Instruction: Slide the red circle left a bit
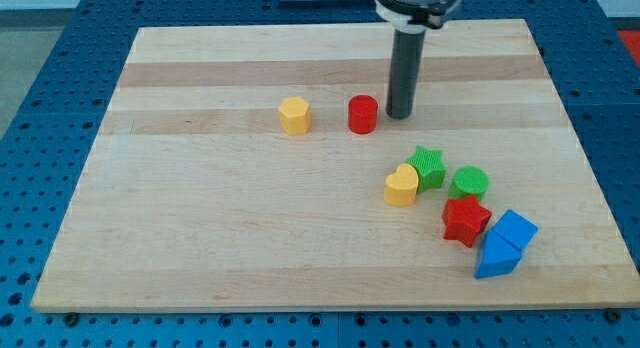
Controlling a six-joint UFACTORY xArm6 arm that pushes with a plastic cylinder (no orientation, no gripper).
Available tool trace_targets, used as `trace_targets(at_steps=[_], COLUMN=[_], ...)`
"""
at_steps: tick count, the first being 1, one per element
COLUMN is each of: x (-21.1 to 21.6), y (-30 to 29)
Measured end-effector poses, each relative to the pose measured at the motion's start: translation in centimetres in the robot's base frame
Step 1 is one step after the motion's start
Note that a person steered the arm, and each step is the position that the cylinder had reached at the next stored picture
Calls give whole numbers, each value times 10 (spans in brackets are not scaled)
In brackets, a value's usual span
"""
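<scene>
The red circle [362, 115] stands on the wooden board [200, 218] a little above the middle. My tip [399, 116] rests on the board just to the right of the red circle, with a small gap between them. A yellow hexagon [294, 116] sits to the left of the red circle, at about the same height in the view.
A cluster lies at the lower right: a green star [428, 166], a yellow heart [401, 185], a green circle [469, 182], a red star [465, 220], a blue cube-like block [514, 229] and a blue triangle [496, 258]. Blue perforated table surrounds the board.
</scene>
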State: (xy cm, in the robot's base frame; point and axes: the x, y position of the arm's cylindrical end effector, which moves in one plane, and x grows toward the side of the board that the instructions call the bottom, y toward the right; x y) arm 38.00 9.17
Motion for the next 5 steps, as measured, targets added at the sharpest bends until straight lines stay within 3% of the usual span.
trace_targets(at_steps=[5], x=[6], y=[-46])
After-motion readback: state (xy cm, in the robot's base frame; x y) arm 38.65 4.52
